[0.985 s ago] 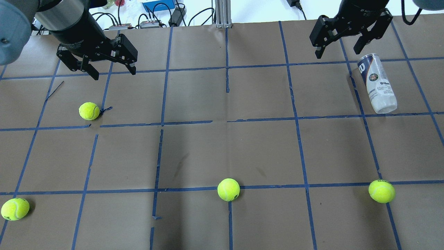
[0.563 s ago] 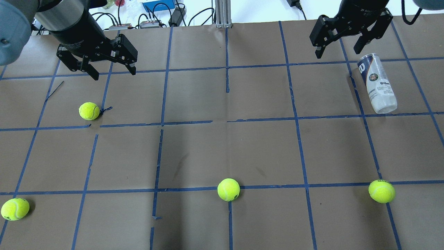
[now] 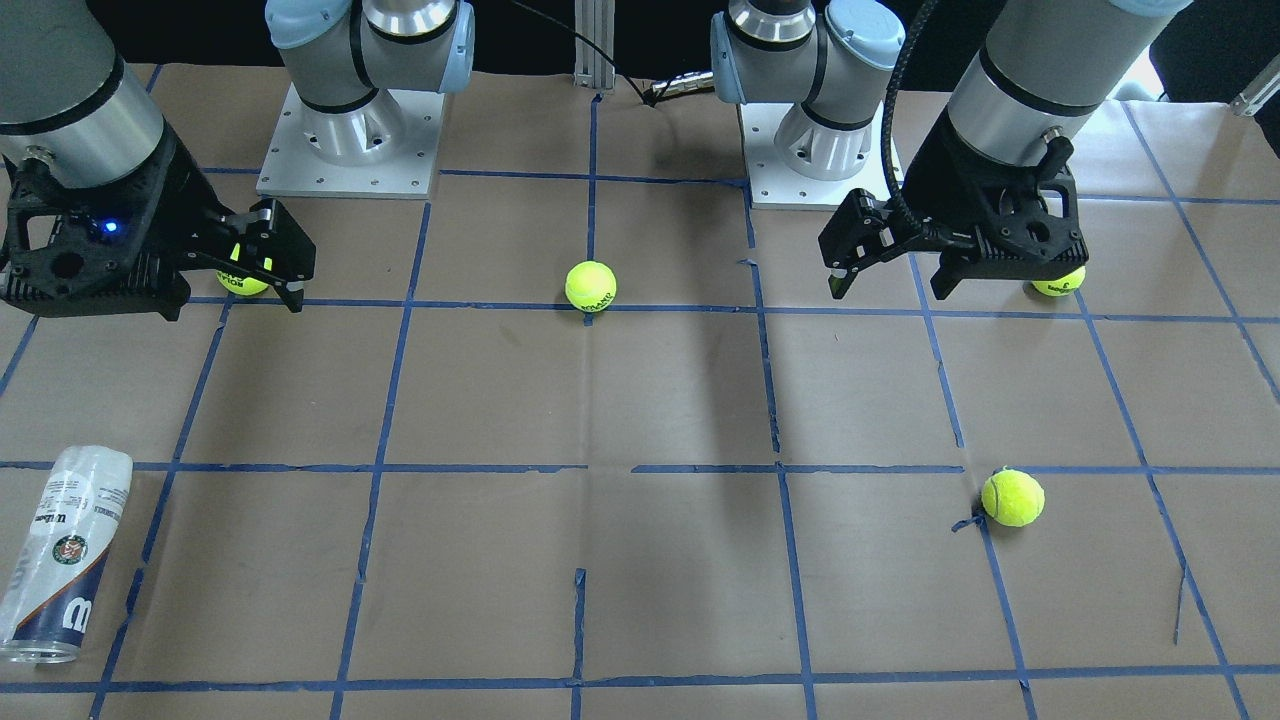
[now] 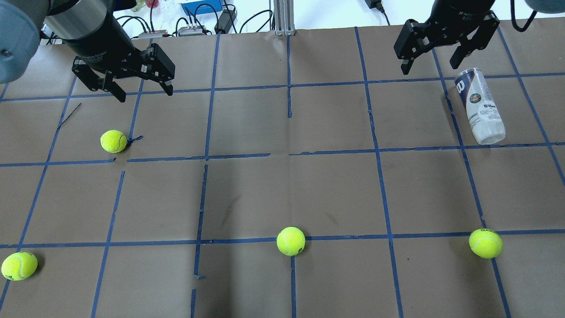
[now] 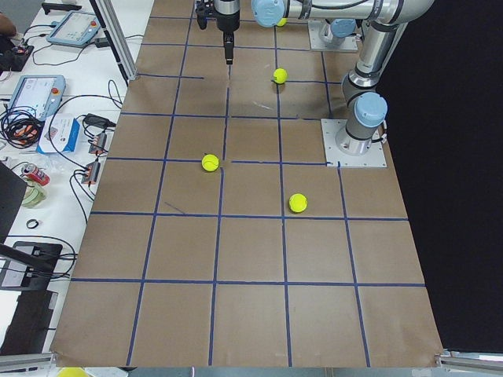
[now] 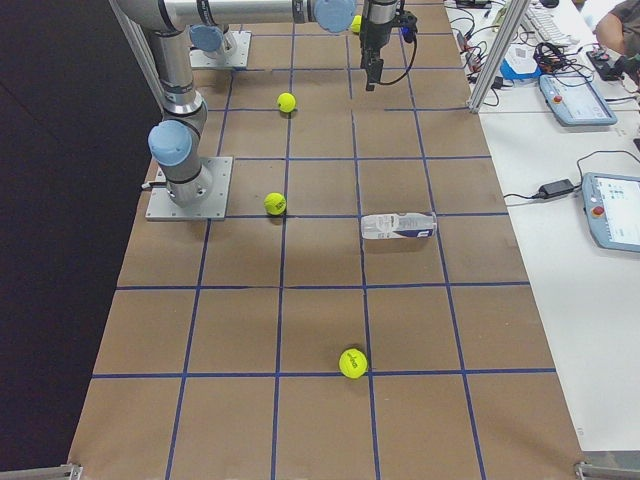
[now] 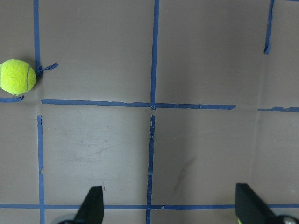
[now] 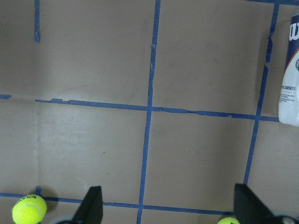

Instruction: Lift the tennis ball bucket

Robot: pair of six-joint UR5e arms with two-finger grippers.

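The tennis ball bucket (image 4: 480, 106) is a clear can with a white and navy Wilson label. It lies on its side at the far right of the table, and also shows in the front view (image 3: 65, 555), the right side view (image 6: 398, 226) and at the right edge of the right wrist view (image 8: 289, 70). My right gripper (image 4: 430, 66) hangs open and empty above the table, just beyond and left of the can's navy end. My left gripper (image 4: 143, 90) is open and empty at the far left, beyond a tennis ball (image 4: 113, 141).
Three more tennis balls lie along the near side of the table: one in the middle (image 4: 291, 241), one on the right (image 4: 485, 243) and one on the left (image 4: 19, 266). Brown paper with a blue tape grid covers the table. Cables and boxes lie past the far edge.
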